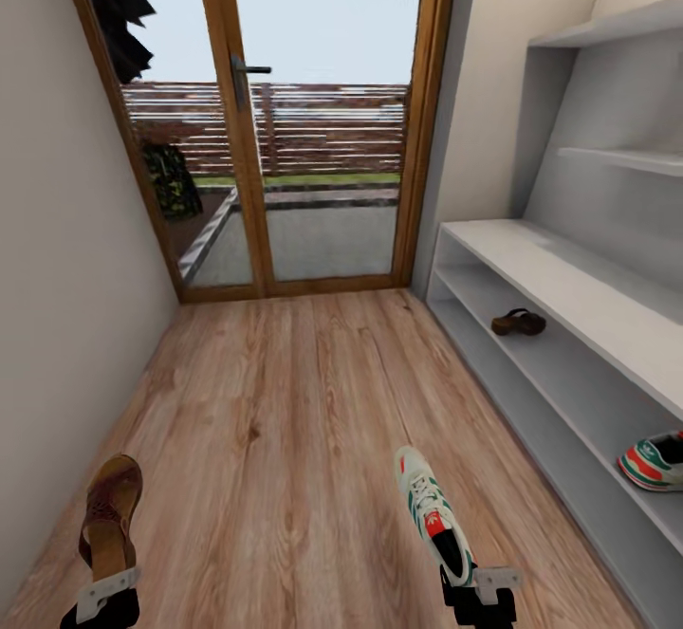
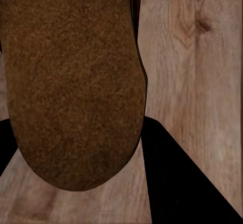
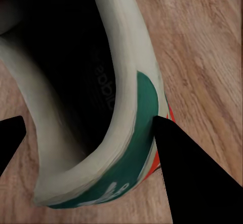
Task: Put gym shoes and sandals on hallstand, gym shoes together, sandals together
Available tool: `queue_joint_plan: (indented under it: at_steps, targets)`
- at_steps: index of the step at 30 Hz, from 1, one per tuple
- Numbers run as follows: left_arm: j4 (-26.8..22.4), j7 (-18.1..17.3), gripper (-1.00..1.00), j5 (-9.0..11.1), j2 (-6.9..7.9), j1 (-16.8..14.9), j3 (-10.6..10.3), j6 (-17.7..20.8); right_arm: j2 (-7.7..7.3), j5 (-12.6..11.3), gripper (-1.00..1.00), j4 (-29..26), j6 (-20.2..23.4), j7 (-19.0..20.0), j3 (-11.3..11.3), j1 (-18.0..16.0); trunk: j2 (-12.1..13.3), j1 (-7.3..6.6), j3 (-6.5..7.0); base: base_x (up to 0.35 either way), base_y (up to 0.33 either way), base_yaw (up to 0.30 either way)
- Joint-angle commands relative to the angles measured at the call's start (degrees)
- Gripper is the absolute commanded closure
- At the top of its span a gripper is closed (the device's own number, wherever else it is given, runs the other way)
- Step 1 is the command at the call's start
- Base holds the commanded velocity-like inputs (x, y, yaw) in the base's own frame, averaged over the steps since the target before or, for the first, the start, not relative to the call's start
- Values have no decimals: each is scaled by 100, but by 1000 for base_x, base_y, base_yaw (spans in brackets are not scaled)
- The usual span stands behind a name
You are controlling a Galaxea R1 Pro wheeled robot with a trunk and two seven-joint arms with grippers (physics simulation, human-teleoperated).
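Left gripper (image 1: pixel 106 591) clamped on a brown leather woven-strap sandal (image 1: pixel 109 513), right gripper (image 1: pixel 479 589) clamped on a white green-striped lace-up sneaker (image 1: pixel 434 513), both above the wood-grain plank floor (image 1: pixel 285 439).

Narrow corridor w/ brown wood-plank floor (image 1: pixel 285 439). Plain pale wall (image 1: pixel 57 231) on the left. Far end: glazed door (image 1: pixel 318 117) in a warm wood frame, dark handle (image 1: pixel 245 74) on the centre stile. Thru the glass: slatted fence (image 1: pixel 313 126), grass strip, paved yard, dark foliage at the left, pale sky. Even daylight, no hard shadows. Right side: pale-grey wall.
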Motion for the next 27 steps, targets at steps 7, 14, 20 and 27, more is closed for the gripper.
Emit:
queue_joint_plan:
  at_steps: [7,14,20,27]
  targets:
    - [3,-47,100,-25,0,-5,43,-13,-2,-25,100,-2,-10,-47,53,-4,-2,2,-5,335,122,-260]
    - [3,-47,100,-25,-3,-5,43,-13,-2,-25,100,-2,-10,-47,53,-4,-2,2,-5,327,139,-295]
    - [-3,-47,100,-25,-1,-5,43,-13,1,-25,100,-2,-10,-47,53,-4,-2,2,-5,317,151,-145]
    - [-5,-47,100,-25,1,-5,43,-13,7,-34,100,-2,-10,-47,53,-4,-2,2,-5,295,184,-8]
